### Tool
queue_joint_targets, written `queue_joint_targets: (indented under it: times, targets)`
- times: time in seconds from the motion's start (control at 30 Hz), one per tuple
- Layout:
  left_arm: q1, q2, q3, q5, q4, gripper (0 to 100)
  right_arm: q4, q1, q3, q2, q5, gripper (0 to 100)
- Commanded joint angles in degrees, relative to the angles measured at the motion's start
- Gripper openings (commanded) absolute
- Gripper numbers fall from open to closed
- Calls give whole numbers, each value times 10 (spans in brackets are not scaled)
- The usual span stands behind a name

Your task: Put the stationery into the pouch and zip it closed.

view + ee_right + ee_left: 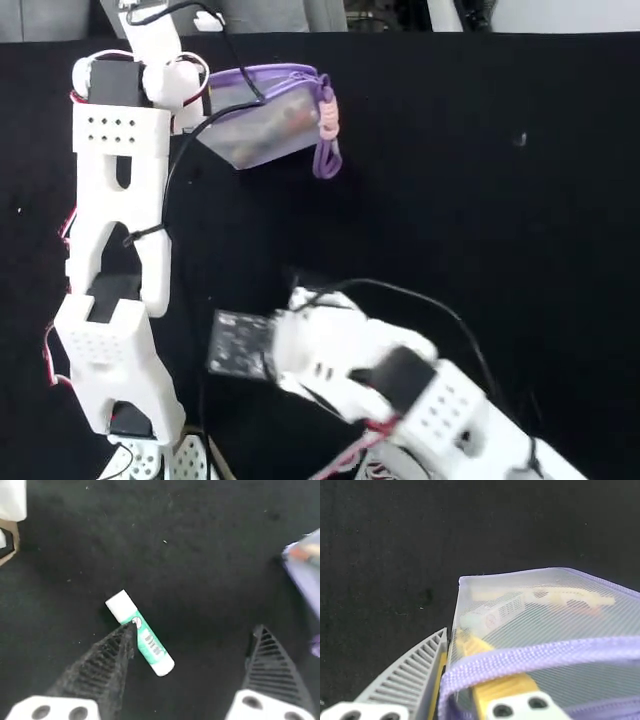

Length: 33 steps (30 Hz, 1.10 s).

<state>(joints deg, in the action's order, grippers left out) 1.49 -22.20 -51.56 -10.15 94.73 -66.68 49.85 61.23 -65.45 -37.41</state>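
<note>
The step in hand looks like picking up the green and white capped plastic tube (145,637). It lies flat on the black tabletop (480,200), right against one finger of the right gripper (195,627) rather than between the two. That gripper is spread wide. To do this well, shift it sideways until the tube sits centred in the gap. Then turn the wrist so the fingers close across the tube's narrow width, and go low before squeezing, since a round tube may roll.

The left gripper (452,635) is clamped on the wall of the translucent purple-trimmed mesh pouch (265,115) at the tabletop's far side. The left arm stretches far forward, while the right arm crouches low, well short of the pouch.
</note>
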Motion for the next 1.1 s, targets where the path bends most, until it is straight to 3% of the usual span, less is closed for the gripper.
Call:
queue_joint_targets:
  times: [0.0,0.17,0.4,0.67,0.83,1.07]
  targets:
    - [30,-8,11,8,-12,28,76,10,-7,140,-7,342]
    - [30,-8,11,8,-11,28,81,10,-44,276,-33,337]
    - [34,-8,11,8,-11,28,104,10,-79,389,-33,222]
    - [45,-8,11,8,-13,28,142,22,-81,450,-33,258]
    - [44,-8,11,8,-13,28,165,73,-81,501,-33,254]
    - [44,-8,11,8,-11,28,149,65,-131,575,-32,211]
